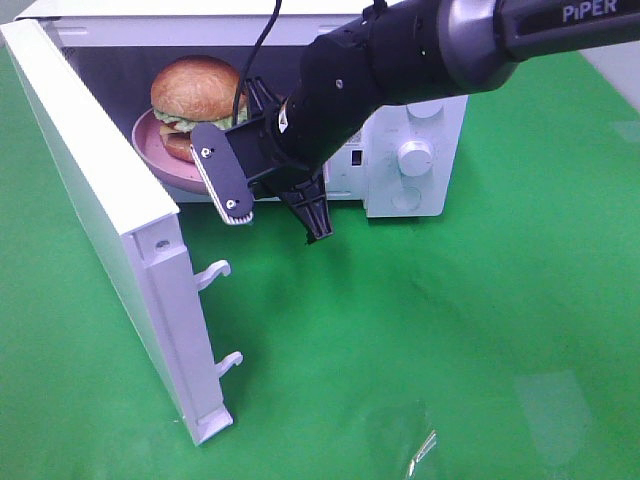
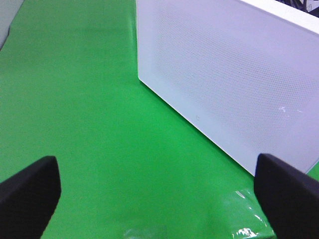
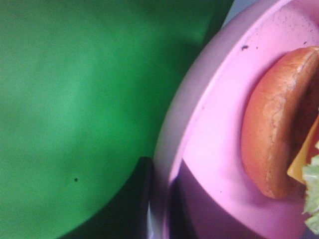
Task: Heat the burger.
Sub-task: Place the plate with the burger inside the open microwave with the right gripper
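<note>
Green cloth covers the work surface. On it we find the white microwave, with its door swung wide open on the left of the high view. Two latch hooks project from the door's free edge. A round knob sits on the control panel to the right of the cavity.

We locate the burger on the pink plate, inside the cavity mouth. The top bun is upright, with lettuce and cheese showing below it. We cannot tell whether the plate rests on the cavity floor or is held just above it.

The right gripper reaches across from the right to the near rim of the plate. In the right wrist view, its dark fingers stand one on either side of the rim. The jaws are closed almost fully and pinch the plate edge between them. They do not touch the burger, which lies close by on the plate.

The left gripper appears only in its own wrist view. Its jaws are spread to their widest and hold nothing. It is above the cloth and faces the outer, dotted face of the door, clear of it.
</note>
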